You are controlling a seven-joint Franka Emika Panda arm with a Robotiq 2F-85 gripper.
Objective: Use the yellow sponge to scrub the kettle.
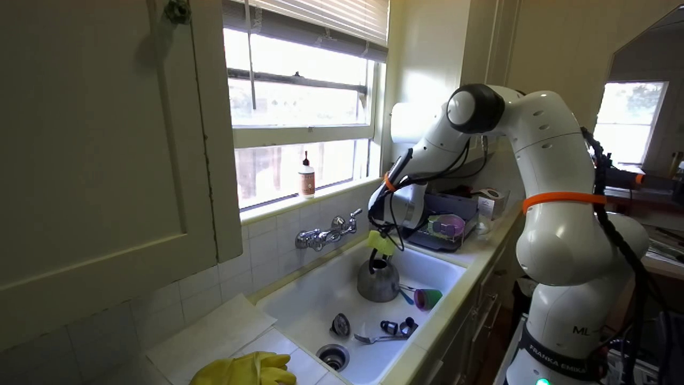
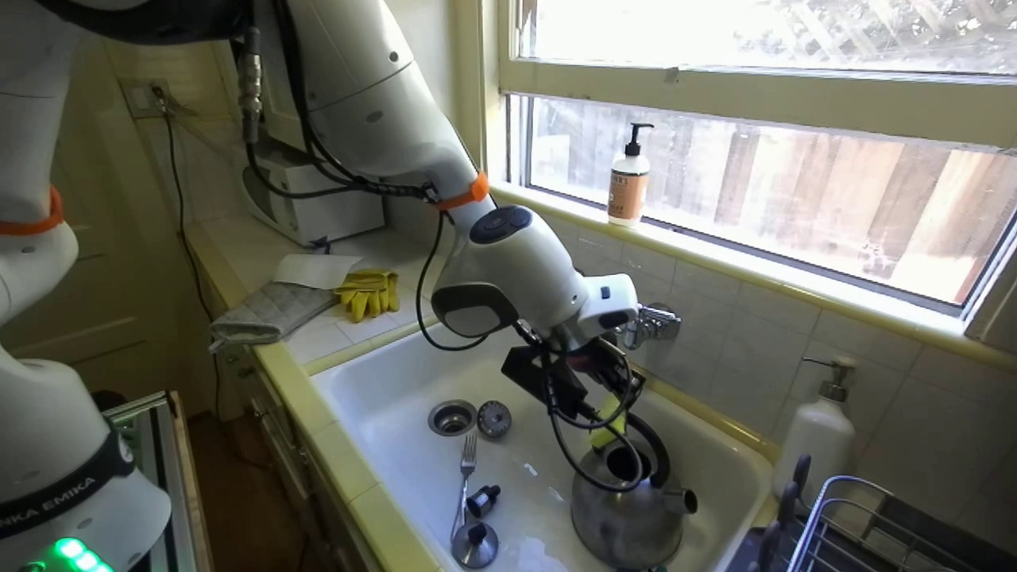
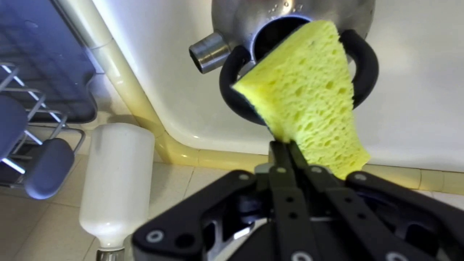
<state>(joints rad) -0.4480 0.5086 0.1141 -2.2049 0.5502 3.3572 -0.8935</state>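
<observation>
The yellow, porous, slab-shaped sponge [image 3: 319, 98] is near the black curved handle [image 3: 368, 69] of the round, dull-grey metal kettle [image 1: 377, 286]; contact cannot be told. The black two-finger gripper [image 3: 285, 145] has its jaws clenched on the sponge's edge. The white, jointed robot arm [image 1: 553, 144] arches high, its wrist angled down over the smooth white sink [image 1: 310, 315] holding the kettle. Its black base band [image 1: 553, 356] reads "FRANKA EMIKA".

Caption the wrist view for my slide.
Gripper pinching a yellow sponge, which partly hides the open-topped kettle in the sink.
</observation>
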